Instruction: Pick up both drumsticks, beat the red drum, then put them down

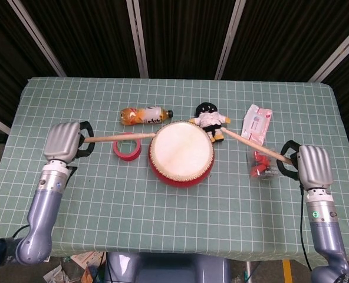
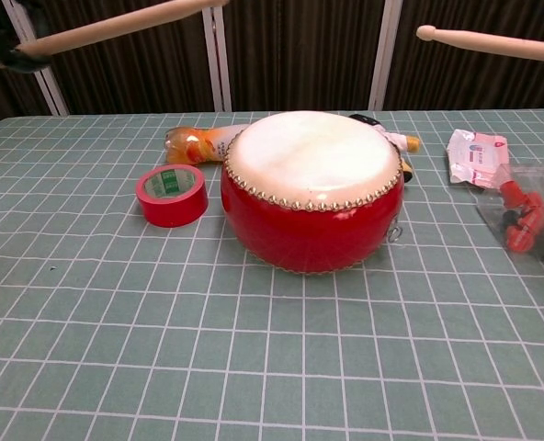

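Two drumsticks were up off the table, one on each side of the red drum [image 1: 181,152]. That drum sat on the green checked tablecloth [image 1: 163,206] with its pale skin facing up. Left of the drum, the left hand [image 1: 63,141] was closed around the butt of the left drumstick [image 1: 118,137], whose tip reached to the drum's left rim in the head view; in the chest view the same stick [image 2: 116,23] slanted high above the drum. Right of the drum, the right hand [image 1: 313,165] was wrapped around the right drumstick [image 1: 257,147], which pointed back toward the drum's upper right edge, its tip near the doll [image 1: 210,119] lying just behind the drum. A red tape roll [image 1: 127,145] lay just left of the drum, beneath the left stick. An orange drink bottle [image 1: 145,114] lay behind the drum to the left. A wipes packet [image 1: 256,122] and a clear bag of red parts [image 1: 263,165] lay to the drum's right.
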`<state>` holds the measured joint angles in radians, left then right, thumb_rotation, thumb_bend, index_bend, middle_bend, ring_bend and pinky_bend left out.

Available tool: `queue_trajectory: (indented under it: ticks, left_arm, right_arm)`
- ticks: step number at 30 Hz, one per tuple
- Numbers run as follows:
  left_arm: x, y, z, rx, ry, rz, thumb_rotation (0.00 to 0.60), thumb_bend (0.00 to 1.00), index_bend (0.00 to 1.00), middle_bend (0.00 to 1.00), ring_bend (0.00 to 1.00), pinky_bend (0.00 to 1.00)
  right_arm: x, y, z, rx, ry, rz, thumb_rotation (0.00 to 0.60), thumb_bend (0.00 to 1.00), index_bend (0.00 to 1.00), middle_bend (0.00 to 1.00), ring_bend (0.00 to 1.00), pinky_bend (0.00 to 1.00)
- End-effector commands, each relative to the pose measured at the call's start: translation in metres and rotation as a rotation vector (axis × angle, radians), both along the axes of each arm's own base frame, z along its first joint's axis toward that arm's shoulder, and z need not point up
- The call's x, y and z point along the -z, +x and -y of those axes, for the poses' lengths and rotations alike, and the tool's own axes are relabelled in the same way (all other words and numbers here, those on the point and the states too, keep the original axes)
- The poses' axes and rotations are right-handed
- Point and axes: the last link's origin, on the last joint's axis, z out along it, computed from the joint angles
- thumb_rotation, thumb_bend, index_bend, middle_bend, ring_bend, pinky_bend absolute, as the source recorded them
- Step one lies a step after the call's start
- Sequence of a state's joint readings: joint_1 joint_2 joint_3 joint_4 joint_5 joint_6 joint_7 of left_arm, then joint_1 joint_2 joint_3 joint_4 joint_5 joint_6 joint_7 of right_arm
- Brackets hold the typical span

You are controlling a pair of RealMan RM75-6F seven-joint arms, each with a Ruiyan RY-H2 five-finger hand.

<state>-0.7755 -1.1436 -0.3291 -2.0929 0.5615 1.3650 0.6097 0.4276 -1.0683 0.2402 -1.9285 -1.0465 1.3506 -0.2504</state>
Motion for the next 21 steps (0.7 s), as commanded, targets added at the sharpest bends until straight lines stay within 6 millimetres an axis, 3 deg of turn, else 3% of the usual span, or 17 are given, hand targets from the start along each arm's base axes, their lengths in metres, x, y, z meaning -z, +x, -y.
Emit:
queue_trajectory:
  ticks: [1,6,15,17,21]
  left_arm:
    - [-0.018,-0.039,0.037,-0.032,0.025,0.062,0.600,0.58,0.77,1.00,1.00,1.00]
    - [-0.027,-0.058,0.054,-0.040,0.047,0.107,0.600,0.58,0.77,1.00,1.00,1.00]
    - [-0.038,-0.065,0.053,-0.036,0.067,0.145,0.600,0.58,0.77,1.00,1.00,1.00]
    - [-0.041,-0.065,0.052,-0.035,0.069,0.152,0.600,0.58,0.77,1.00,1.00,1.00]
    - [-0.044,-0.065,0.050,-0.035,0.069,0.173,0.600,0.58,0.77,1.00,1.00,1.00]
  right_arm:
    - [0.000,0.006,0.001,-0.009,0.013,0.024,0.600,0.62,1.00,1.00,1.00,1.00]
    - [-0.003,0.024,0.008,-0.030,0.035,0.057,0.600,0.62,1.00,1.00,1.00,1.00]
    - [-0.017,0.062,0.025,-0.089,0.027,0.096,0.600,0.62,1.00,1.00,1.00,1.00]
    - [-0.015,0.067,0.030,-0.091,0.034,0.099,0.600,0.62,1.00,1.00,1.00,1.00]
    - [0.011,0.068,0.037,-0.071,0.097,0.043,0.600,0.62,1.00,1.00,1.00,1.00]
